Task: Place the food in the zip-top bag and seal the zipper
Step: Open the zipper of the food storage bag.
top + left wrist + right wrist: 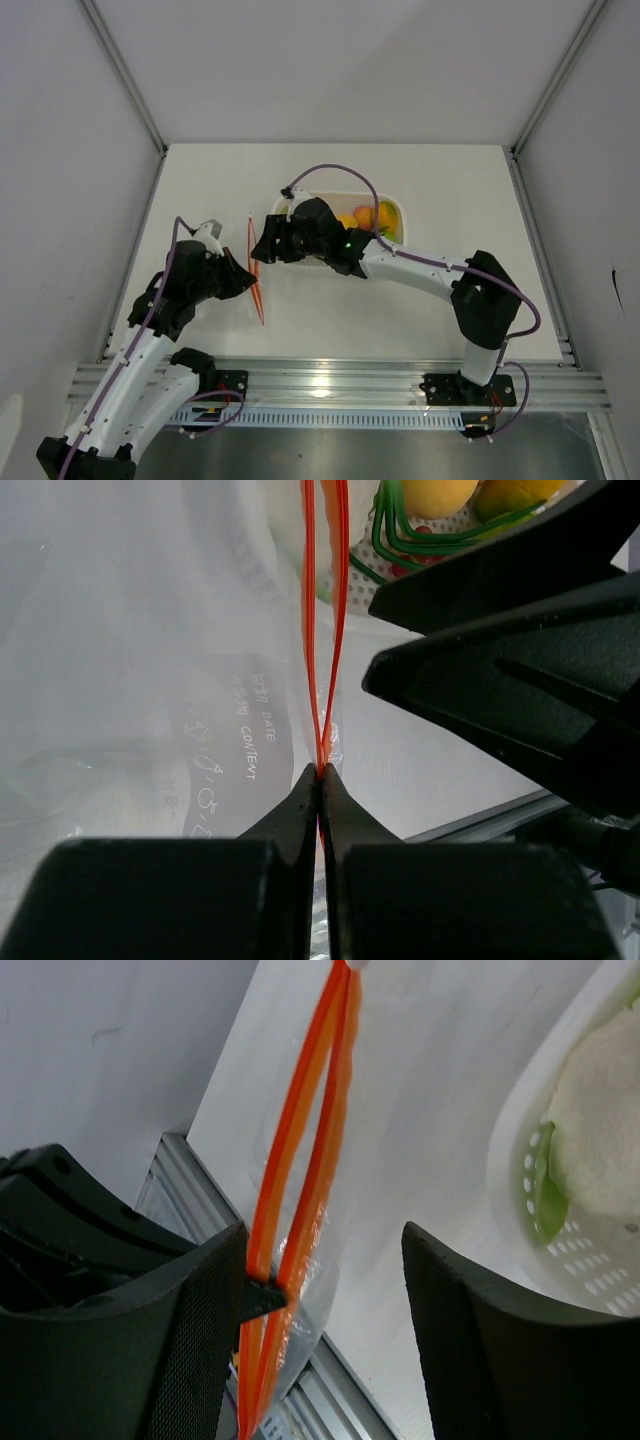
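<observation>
Two claws tend the clear, floppy bag [140, 680], which lies left of the perforated white basket [515, 1175] holding the food [370, 217]. The left claw [320, 772] pinches the middle of the thin orange zipper [312, 630]. The right claw [325, 1250] stands part open beside it. This looks like opening the mouth; next, grip one lip.

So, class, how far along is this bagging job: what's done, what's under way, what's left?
Done: the left gripper is shut on the middle of the zipper of the bag. Under way: the right gripper, open, nears the zipper's parted strips. Left: fruit sits in the basket to be bagged, then the zipper sealed.
</observation>
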You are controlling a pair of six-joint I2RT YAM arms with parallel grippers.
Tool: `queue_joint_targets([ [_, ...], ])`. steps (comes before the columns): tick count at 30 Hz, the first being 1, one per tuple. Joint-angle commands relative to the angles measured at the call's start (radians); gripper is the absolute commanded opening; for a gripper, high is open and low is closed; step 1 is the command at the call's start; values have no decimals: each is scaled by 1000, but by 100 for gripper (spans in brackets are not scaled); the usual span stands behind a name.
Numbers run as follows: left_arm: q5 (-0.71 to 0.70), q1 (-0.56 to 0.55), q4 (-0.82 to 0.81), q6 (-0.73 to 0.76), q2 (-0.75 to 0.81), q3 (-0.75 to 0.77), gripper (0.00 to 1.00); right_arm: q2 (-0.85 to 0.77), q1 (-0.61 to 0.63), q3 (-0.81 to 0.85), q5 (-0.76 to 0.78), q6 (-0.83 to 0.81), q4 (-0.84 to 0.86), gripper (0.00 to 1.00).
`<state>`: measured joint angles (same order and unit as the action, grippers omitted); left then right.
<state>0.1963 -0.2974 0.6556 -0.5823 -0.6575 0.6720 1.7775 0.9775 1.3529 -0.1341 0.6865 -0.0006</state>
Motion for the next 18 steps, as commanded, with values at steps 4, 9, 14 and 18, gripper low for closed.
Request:
queue_joint_targets([
  [4, 40, -8, -28, 16, 4, -8, 1, 43, 13, 104, 40, 2, 11, 62],
  [9, 35, -8, -25, 18, -4, -5, 0, 94, 21, 163, 96, -4, -99, 55],
  [14, 35, -9, -22, 15, -2, -3, 1, 125, 38, 202, 134, -30, -157, 54],
  [18, 29, -9, -17, 15, 4, 1, 1, 168, 53, 268, 191, -44, -217, 52],
])
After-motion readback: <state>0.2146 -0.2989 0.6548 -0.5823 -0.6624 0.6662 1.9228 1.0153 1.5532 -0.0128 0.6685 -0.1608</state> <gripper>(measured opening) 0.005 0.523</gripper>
